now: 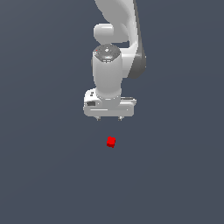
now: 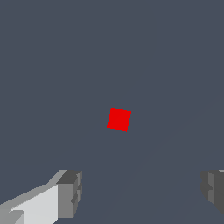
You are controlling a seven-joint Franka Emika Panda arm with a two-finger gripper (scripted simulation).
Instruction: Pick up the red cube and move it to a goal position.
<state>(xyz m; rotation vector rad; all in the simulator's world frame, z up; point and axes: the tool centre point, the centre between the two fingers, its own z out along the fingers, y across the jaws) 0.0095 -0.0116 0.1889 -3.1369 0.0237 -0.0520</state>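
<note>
A: Currently, the white two-finger gripper hangs above the flat dark grey floor with its grey fingertips spread wide and nothing between them. What does the approach require?

B: Centre the gap over the tiny bright red solid cube, which lies apart from the gripper, just below it in the exterior view. The cube sits rotated relative to the fingers, so I judge a wrist turn necessary before descent. Its faces are plain and unmarked.
</note>
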